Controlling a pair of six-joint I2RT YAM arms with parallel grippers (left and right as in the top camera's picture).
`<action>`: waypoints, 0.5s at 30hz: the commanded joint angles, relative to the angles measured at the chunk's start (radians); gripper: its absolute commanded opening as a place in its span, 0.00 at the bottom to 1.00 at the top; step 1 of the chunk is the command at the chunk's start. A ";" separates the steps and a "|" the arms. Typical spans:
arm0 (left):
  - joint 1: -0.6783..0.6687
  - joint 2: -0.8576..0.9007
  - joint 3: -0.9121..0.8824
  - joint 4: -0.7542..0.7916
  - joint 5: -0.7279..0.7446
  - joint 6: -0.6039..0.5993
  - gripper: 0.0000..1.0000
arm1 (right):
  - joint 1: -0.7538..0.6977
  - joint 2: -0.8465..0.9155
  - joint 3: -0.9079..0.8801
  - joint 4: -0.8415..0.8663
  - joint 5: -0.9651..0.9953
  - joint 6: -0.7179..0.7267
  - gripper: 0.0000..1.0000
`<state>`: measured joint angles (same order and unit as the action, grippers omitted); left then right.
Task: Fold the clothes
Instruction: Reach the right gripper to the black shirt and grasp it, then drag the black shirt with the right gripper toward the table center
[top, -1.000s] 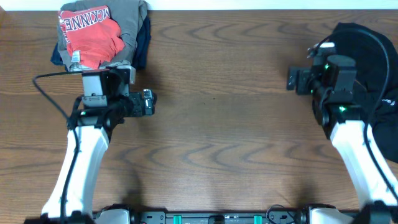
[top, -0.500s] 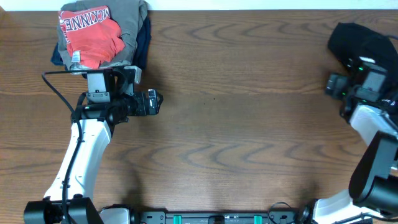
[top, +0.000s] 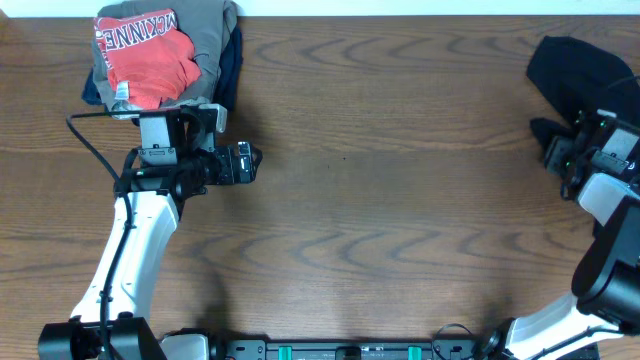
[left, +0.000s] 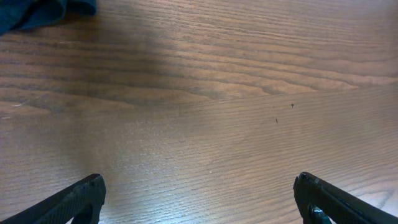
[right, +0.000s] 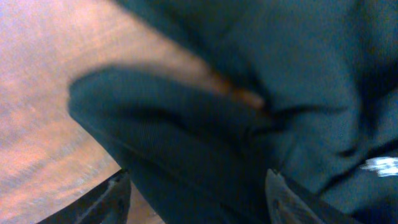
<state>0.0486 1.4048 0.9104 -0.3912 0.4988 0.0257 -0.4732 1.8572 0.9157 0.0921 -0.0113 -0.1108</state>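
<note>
Tabletop: brown wood grain tabletop, bare across the wide stretch between your two hands.
Folded stack: the folded stack, red shirt on top of grey and navy, lies just behind the left hand. It is finished work, so leave it alone.
Left hand: the left hand is spread wide and holds nothing, with only bare wood in front of it. Keep it off the stack, ready to come across once the garment is in reach.
Black top: the black top lies crumpled in a heap, well away from the left hand. The right hand sits at its near edge, with most of the cloth beyond and beside it.
Right hand: the right hand has its fingers apart on either side of a raised ridge of black fabric. You cannot tell whether they bite on it yet.
Doing it well: take one layer at a seam or hem, not a bunched fold, or the heap will likely drag as a lump. Pinch firmly, then lift low and draw it toward the open wood to spread it flat.
</note>
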 joint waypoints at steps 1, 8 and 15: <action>-0.004 0.000 0.011 0.004 0.017 0.006 0.98 | -0.002 0.032 0.013 0.000 -0.015 0.002 0.71; -0.004 0.000 0.011 0.007 0.012 0.007 0.98 | -0.003 0.040 0.013 0.028 -0.016 0.013 0.68; -0.004 0.000 0.011 0.012 0.006 0.023 0.98 | -0.003 0.043 0.013 0.017 -0.016 0.098 0.01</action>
<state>0.0486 1.4048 0.9104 -0.3840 0.4984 0.0299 -0.4732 1.8915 0.9157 0.1150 -0.0166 -0.0727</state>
